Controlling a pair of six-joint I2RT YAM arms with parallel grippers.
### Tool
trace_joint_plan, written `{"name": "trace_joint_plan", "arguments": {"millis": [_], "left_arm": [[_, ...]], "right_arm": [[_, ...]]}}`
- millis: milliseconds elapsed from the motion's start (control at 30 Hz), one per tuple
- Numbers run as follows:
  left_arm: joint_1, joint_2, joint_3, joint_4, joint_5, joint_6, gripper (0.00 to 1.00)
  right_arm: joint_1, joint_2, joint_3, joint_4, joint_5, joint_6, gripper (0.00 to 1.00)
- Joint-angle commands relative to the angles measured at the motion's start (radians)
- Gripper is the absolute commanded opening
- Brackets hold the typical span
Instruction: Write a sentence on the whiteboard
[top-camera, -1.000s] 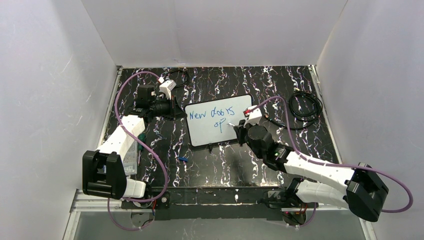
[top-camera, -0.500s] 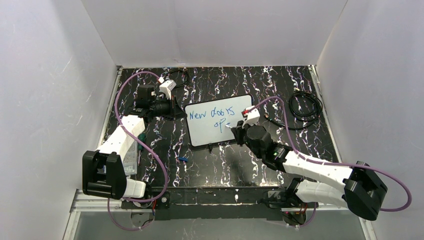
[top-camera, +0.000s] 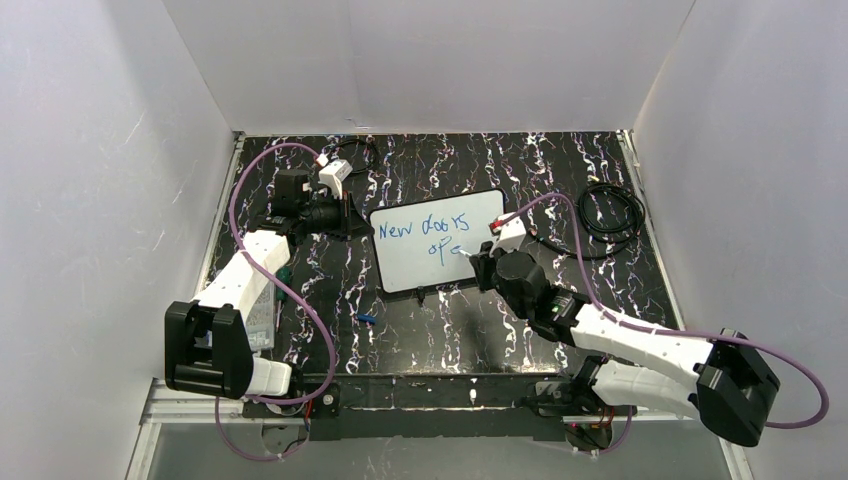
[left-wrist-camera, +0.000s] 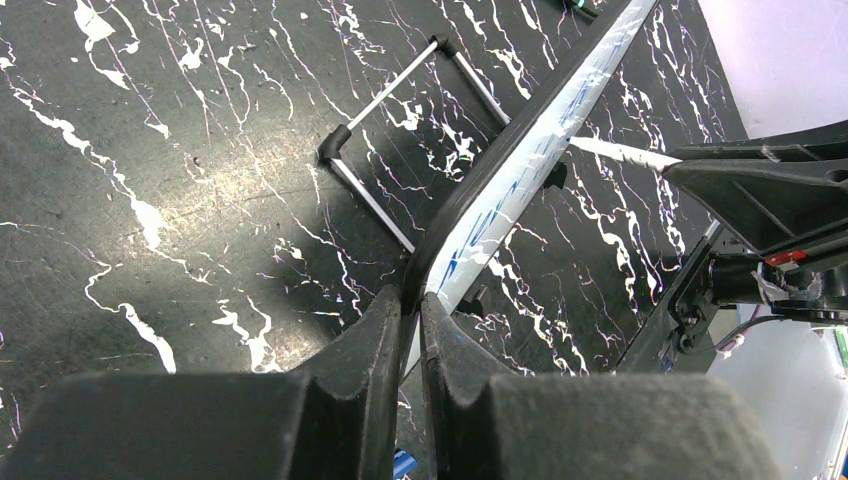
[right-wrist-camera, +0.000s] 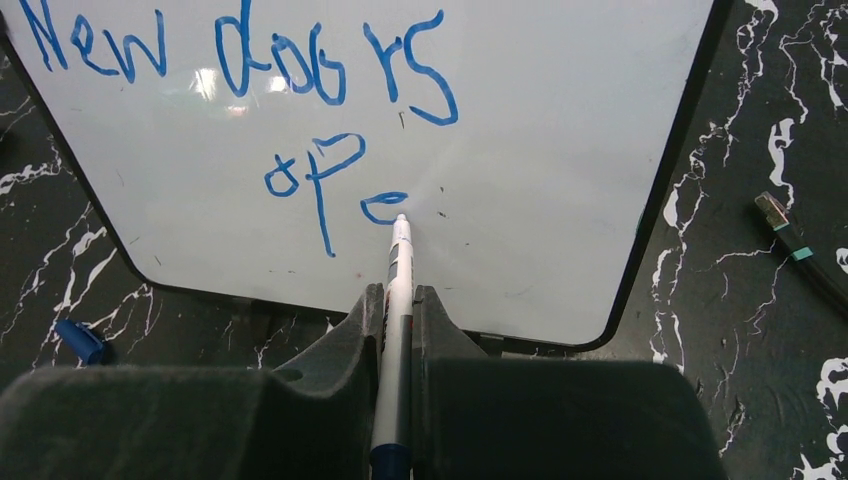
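Marker tip down on the board, second line reading "ope".

The whiteboard (top-camera: 440, 262) lies in the middle of the black marbled table (top-camera: 450, 335), a touch toward the far side, between the two arms. The left gripper (left-wrist-camera: 410, 300) is pinched on the board's left edge, fingers pressed against the dark frame. The right gripper (right-wrist-camera: 398, 295) clamps a white marker (right-wrist-camera: 400, 255), its tip touching the surface just right of the "e". The sentence (right-wrist-camera: 283, 75) shows in blue: "New doors" above, "ope" below. A blue cap (right-wrist-camera: 80, 340) lies off the near-left corner.
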Motion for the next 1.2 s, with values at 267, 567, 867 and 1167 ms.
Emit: {"name": "trace_joint_plan", "arguments": {"millis": [267, 567, 867, 1167], "left_arm": [[-0.009, -0.045, 0.001, -0.001, 0.026, 0.005, 0.00], [-0.009, -0.043, 0.000, -0.001, 0.027, 0.005, 0.00], [-0.009, -0.040, 0.002, -0.001, 0.028, 0.004, 0.00], [-0.011, -0.041, 0.002, -0.001, 0.028, 0.005, 0.00]], "right_arm": [[-0.001, -0.045, 0.002, 0.099, -0.065, -0.027, 0.01], [-0.001, -0.010, 0.006, 0.109, -0.031, -0.031, 0.01], [-0.001, 0.014, 0.009, 0.102, -0.001, -0.030, 0.01], [-0.001, 0.015, 0.005, 0.093, 0.038, -0.025, 0.01]]}}
